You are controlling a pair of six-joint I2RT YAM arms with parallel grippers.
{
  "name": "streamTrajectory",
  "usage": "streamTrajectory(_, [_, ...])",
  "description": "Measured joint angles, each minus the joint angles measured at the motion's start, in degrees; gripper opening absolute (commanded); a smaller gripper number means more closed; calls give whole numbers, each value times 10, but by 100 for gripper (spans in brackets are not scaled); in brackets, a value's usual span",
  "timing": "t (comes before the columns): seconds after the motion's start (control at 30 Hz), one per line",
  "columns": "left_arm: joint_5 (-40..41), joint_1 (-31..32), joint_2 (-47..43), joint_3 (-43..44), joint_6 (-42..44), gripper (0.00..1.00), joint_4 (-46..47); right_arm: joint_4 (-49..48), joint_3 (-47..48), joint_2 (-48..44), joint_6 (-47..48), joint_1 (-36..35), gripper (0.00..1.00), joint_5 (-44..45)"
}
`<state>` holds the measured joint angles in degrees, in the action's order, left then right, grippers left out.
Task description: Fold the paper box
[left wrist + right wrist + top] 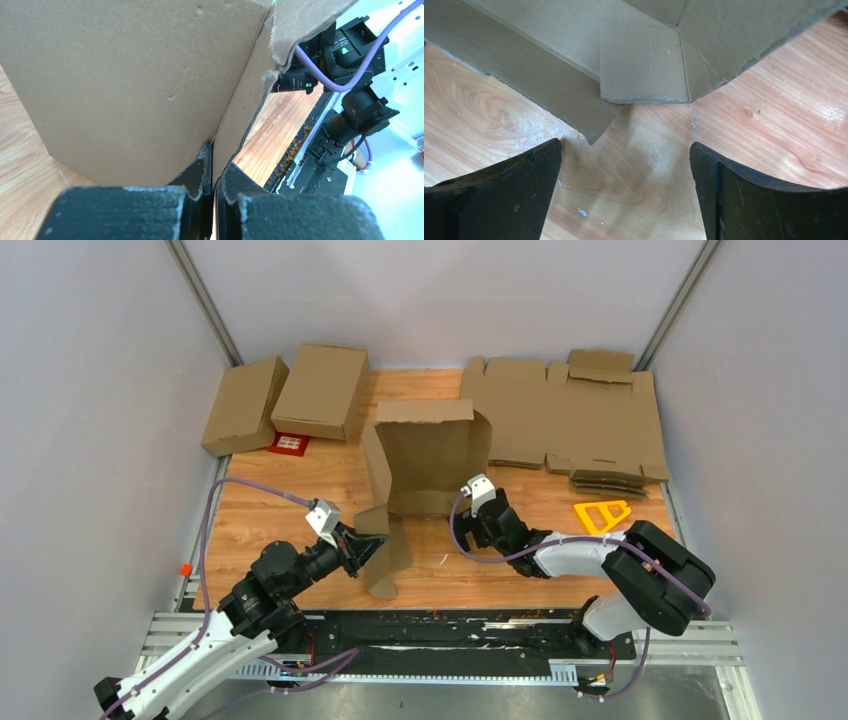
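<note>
The paper box (425, 455) stands half-formed in the middle of the wooden table, its brown back panel upright and its side flaps bent forward. My left gripper (372, 546) is shut on the near-left flap, which hangs down toward the table's front. In the left wrist view the flap's edge (245, 115) runs between the closed fingertips (202, 167). My right gripper (472, 512) is open just in front of the box's lower right corner. In the right wrist view the corner flap (644, 65) lies beyond the spread fingers (524, 185), with bare wood between them.
Two finished brown boxes (245, 405) (322, 390) sit at the back left beside a small red card (290, 444). A sheaf of flat cardboard sheets (565, 415) fills the back right. A yellow triangular tool (602, 513) lies behind my right arm. Grey walls close in both sides.
</note>
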<state>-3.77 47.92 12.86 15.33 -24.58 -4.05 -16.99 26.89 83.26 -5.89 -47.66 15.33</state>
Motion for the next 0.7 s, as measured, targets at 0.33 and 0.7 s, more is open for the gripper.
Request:
streamTrajectory(0.33, [-5, 0, 7, -1, 2, 3, 6, -168, -38, 45, 10, 65, 100, -93])
streamTrajectory(0.7, [-17, 0, 25, -6, 4, 2, 28, -257, -42, 90, 22, 123, 100, -171])
